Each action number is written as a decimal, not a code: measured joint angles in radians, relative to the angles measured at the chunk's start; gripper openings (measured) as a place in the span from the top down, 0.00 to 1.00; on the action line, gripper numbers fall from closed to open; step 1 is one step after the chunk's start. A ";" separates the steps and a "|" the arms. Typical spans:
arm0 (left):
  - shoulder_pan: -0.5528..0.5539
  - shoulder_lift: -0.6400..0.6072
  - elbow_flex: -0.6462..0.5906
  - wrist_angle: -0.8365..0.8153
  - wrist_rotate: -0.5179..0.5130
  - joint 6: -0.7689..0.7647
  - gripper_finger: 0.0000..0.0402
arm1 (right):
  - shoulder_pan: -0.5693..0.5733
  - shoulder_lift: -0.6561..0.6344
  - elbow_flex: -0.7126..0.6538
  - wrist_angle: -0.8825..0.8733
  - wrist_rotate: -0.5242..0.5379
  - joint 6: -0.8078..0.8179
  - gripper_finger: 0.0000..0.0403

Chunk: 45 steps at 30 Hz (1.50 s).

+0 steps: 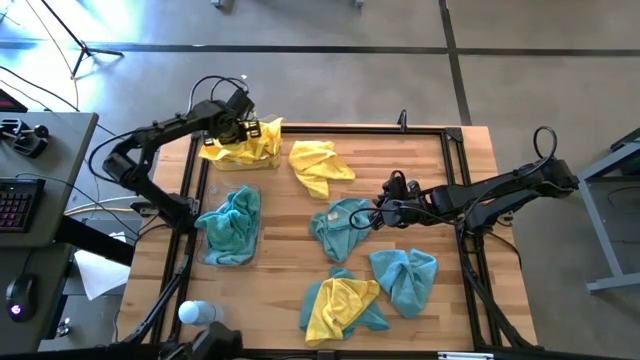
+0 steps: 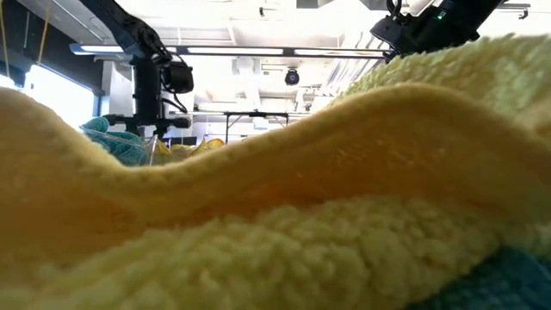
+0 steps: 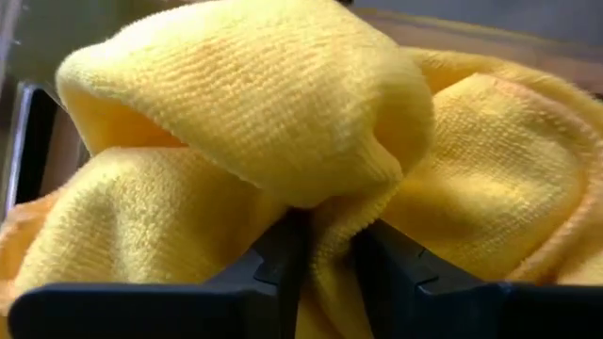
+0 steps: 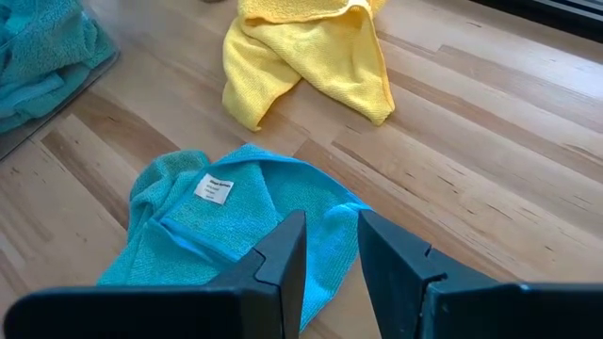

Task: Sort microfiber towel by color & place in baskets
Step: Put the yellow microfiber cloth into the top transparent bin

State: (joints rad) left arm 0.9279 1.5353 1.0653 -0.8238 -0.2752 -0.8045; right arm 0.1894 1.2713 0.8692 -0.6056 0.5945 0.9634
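My left gripper (image 1: 243, 132) hangs over the far-left basket (image 1: 265, 158), shut on a yellow microfiber towel (image 3: 283, 104) that lies heaped inside. A teal towel (image 1: 230, 225) fills the second basket (image 1: 213, 258) just nearer. My right gripper (image 4: 330, 254) stands partly open well above the table, over the edge of a teal towel (image 4: 217, 226) with a white label; nothing is between its fingers. Loose on the table lie a yellow towel (image 1: 320, 165), two teal ones (image 1: 405, 280) and a yellow one on teal (image 1: 340, 305). My left gripper has a raised fold of the yellow towel (image 3: 330, 250) between its two fingers (image 3: 283, 259), which stand a little apart with the cloth filling the gap. The fingers come steeply from above. The rest of the towel bulges around them and rests in the basket.
A black metal frame (image 1: 450, 135) runs round the wooden table. A pale bottle (image 1: 195, 312) lies at the near left corner. In the low view a yellow towel (image 2: 275, 189) close to the camera blocks most of the table. Bare wood lies between the loose towels.
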 joint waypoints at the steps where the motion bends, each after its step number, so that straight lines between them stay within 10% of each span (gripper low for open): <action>1: -0.002 0.015 0.000 0.000 -0.001 -0.005 0.79 | 0.000 0.000 0.000 0.000 0.000 -0.001 0.77; 23: -0.060 0.264 0.003 0.025 -0.039 -0.083 0.79 | 0.000 0.000 0.000 -0.035 0.000 0.005 0.77; 45: -0.078 -0.176 -0.002 -0.006 -0.004 -0.082 0.79 | 0.000 0.000 0.000 -0.035 0.000 -0.003 0.77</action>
State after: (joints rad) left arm 0.8504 1.3592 1.0630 -0.8301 -0.2794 -0.8864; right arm 0.1894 1.2713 0.8692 -0.6404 0.5945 0.9607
